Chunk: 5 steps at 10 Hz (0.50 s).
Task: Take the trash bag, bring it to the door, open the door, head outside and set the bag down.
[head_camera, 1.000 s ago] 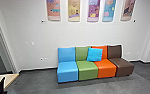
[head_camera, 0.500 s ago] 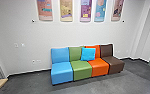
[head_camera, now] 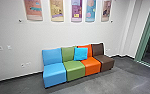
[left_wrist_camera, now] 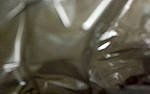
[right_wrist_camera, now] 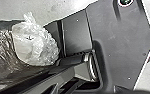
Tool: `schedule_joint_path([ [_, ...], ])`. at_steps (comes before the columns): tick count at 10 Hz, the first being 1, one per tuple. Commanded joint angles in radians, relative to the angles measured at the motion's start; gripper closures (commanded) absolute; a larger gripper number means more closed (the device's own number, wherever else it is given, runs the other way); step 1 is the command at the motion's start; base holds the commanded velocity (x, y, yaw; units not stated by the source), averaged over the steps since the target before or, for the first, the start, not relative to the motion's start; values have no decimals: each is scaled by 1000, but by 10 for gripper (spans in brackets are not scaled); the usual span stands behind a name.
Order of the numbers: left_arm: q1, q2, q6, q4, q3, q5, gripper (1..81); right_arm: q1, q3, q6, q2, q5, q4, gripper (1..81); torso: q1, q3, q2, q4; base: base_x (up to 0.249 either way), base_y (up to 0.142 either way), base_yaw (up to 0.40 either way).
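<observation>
Close by the robot's base (right_wrist_camera: 121, 37), trash bag (right_wrist_camera: 2, 50) sits tucked in, prob. so it won't swing or snag the sofa (head_camera: 75, 71) en route; L gripper & R gripper, wide or narrow, can't tell.

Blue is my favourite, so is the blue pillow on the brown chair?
No, the blue pillow leans against the backs of the green chair and the orange chair.

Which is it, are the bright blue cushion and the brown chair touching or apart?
Apart. The head view shows the bright blue cushion to the left of the brown chair, with part of the orange chair's back between them.
</observation>
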Motion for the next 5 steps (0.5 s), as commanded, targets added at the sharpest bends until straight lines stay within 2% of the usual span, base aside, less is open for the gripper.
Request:
schedule_joint_path([
  [1, -62, 3, 9, 5, 1, 66, 811, 57, 0, -4, 2, -70, -4, 10, 0, 0, 0, 0, 0, 0, -247],
  [5, -63, 5, 9, 8, -1, 65, 811, 54, -17, -4, 10, -69, -4, 10, 0, 0, 0, 0, 0, 0, -254],
])
